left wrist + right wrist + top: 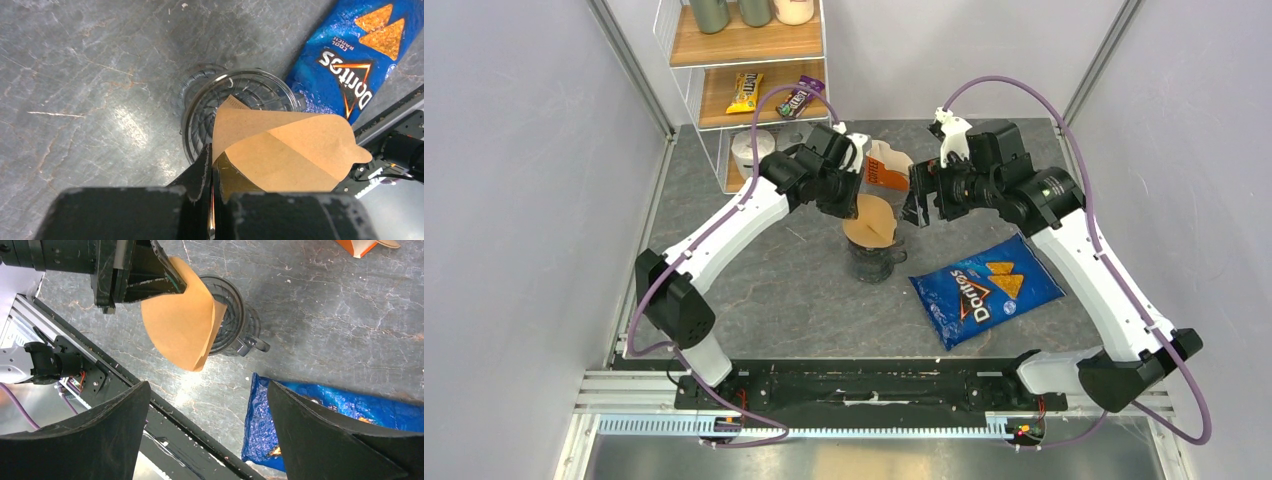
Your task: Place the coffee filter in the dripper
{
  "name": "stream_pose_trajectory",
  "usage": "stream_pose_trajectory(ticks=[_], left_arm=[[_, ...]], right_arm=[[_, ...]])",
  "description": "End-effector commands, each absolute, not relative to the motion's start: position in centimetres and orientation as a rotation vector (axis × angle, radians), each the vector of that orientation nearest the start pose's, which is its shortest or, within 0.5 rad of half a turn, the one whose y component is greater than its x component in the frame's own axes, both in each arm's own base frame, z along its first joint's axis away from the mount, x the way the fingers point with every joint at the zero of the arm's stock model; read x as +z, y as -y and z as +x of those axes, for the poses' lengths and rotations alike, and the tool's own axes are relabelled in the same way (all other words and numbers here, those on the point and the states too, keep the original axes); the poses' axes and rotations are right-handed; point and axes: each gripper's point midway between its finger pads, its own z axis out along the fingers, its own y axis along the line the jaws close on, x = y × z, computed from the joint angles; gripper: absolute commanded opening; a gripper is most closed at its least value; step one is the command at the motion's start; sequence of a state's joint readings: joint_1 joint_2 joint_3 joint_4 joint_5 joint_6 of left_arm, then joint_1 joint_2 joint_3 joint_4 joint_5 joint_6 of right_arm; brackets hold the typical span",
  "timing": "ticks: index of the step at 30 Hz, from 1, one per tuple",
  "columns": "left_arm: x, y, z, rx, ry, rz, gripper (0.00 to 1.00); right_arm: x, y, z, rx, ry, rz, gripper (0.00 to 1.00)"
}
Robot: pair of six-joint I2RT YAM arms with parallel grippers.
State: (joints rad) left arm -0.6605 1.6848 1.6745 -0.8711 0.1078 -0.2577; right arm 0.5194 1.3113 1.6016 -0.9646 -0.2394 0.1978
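While the left tool [211, 167] is closed tight on one edge of the coffee filter [280, 150], the tan-brown paper hangs partly spread over the mouth of the dripper [200, 107]. Whether the paper touches the rim cannot be told. The dripper, dark and translucent, stands upright on the grey desk [754, 270], its small handle turned toward the robot's right. The right tool [207, 387] is spread wide, holds nothing, and hovers just right of the dripper.

A blue snack bag [345, 65] lies flat on the desk near the dripper, on the right-arm side. It reads "Doritos" and "COOL RANCH".

An orange-and-white packet [886, 165] lies beyond the dripper, between the two tools; its printing reads "COFFEE". On the wire shelf [809, 45] at the far edge sit a yellow sweet packet [744, 92] and a dark one [799, 98], their lettering too small to confirm.
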Motion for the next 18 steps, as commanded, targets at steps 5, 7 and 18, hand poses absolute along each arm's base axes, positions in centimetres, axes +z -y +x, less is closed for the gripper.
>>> stream_pose_trajectory(ticks=[5,7,18], left_arm=[[20.6,27.6,30.7,-0.581,-2.566,0.364,0.08],[20.6,27.4,30.9,-0.591,-2.572,0.321,0.13],[25.1,26.1,31.5,-0.667,-2.441,0.233,0.52]], right_arm=[[32.7,-21.7,27.3,0.693,-2.223,-0.525,0.94],[32.7,-21.8,27.5,0.692,-2.225,-0.531,0.94],[32.5,-23.0,28.1,0.715,-2.211,-0.680,0.83]])
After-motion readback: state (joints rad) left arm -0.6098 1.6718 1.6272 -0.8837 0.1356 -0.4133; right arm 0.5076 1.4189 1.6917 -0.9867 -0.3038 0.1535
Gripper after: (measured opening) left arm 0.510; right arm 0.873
